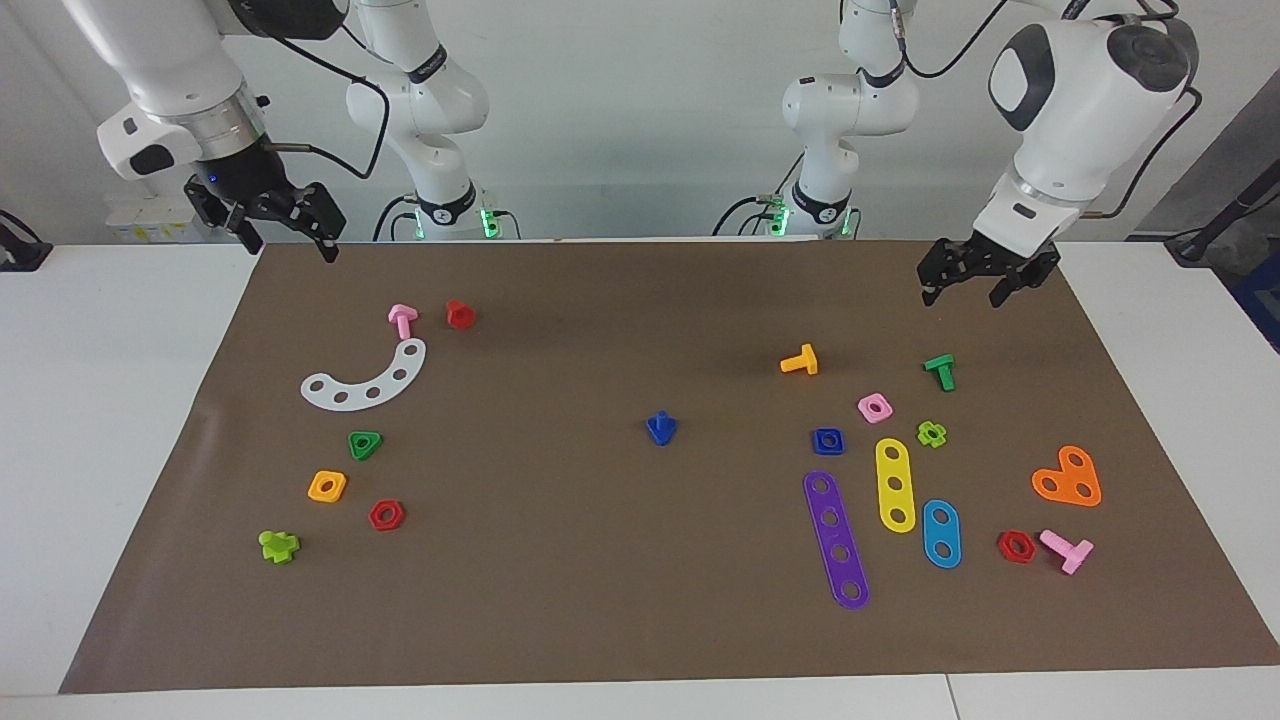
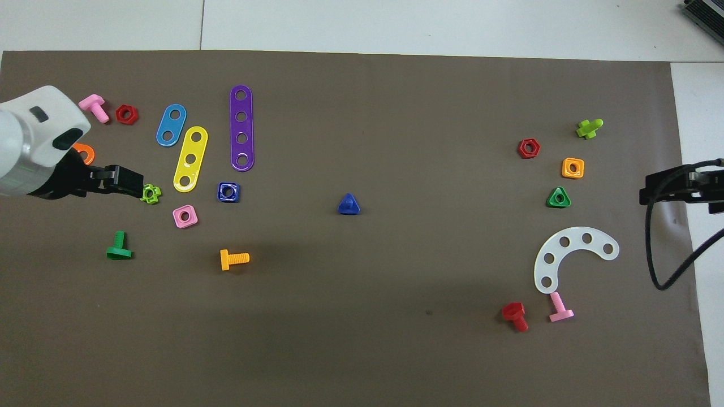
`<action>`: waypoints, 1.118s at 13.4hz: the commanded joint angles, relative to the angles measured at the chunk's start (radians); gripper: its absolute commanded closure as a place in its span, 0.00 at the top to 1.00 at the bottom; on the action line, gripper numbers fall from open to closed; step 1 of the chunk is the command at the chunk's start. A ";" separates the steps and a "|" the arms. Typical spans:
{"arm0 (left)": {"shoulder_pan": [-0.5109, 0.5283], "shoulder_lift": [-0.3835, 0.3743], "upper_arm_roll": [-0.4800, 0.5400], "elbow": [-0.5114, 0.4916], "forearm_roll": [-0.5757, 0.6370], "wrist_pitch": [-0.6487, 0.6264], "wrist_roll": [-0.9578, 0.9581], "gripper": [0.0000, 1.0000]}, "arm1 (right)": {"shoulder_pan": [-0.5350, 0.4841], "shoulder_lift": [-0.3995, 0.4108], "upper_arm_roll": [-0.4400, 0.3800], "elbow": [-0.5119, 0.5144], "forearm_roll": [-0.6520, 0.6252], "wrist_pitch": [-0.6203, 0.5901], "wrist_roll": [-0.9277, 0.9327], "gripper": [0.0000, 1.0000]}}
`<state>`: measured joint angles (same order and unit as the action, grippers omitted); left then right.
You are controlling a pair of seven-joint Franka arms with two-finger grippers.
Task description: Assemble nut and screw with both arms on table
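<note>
Your left gripper [image 1: 963, 283] hangs empty, fingers apart, over the mat, midway between its front and back edges, at the left arm's end. Right gripper [image 1: 282, 222], also spread and empty, waits over the middle of the mat's edge at its own end. Nut [image 1: 828, 441] lies flat beside the pink nut [image 1: 875, 407]; screw [image 1: 661, 428] stands head-down mid-mat, well apart. Pickup stage, I judge: next, lower the left gripper squarely onto the nut. From overhead its wrist hides most of the orange bracket [image 2: 85, 152].
</note>
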<state>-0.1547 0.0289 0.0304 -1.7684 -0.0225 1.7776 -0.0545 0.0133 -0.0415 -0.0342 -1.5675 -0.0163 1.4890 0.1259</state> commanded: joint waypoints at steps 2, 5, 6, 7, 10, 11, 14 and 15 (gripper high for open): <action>-0.074 0.103 0.013 -0.011 -0.008 0.130 -0.099 0.96 | 0.002 0.020 0.003 0.014 -0.020 -0.016 -0.031 1.00; -0.080 0.120 0.011 -0.075 -0.008 0.227 -0.116 0.95 | -0.010 0.003 0.003 -0.020 -0.019 -0.013 -0.051 1.00; -0.101 0.126 0.011 -0.107 -0.008 0.277 -0.123 0.95 | -0.010 0.003 0.002 -0.020 -0.017 -0.010 -0.051 1.00; -0.109 0.141 0.011 -0.141 -0.008 0.340 -0.123 0.93 | -0.010 0.003 0.002 -0.020 -0.017 -0.012 -0.045 1.00; -0.141 0.184 0.011 -0.218 -0.008 0.480 -0.125 0.91 | -0.009 0.003 0.002 -0.022 -0.014 -0.012 -0.048 1.00; -0.143 0.198 0.011 -0.236 -0.008 0.523 -0.123 0.90 | -0.007 0.003 0.002 -0.022 -0.013 -0.012 -0.051 1.00; -0.143 0.233 0.011 -0.238 -0.008 0.559 -0.117 0.88 | -0.009 0.003 0.002 -0.020 -0.011 -0.012 -0.055 1.00; -0.143 0.233 0.011 -0.238 -0.008 0.557 -0.114 0.88 | -0.009 0.003 0.002 -0.022 -0.011 -0.012 -0.055 1.00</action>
<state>-0.2852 0.2678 0.0282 -1.9936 -0.0226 2.3116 -0.1732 0.0153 -0.0279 -0.0368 -1.5775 -0.0265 1.4865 0.1062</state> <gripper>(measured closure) 0.115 0.000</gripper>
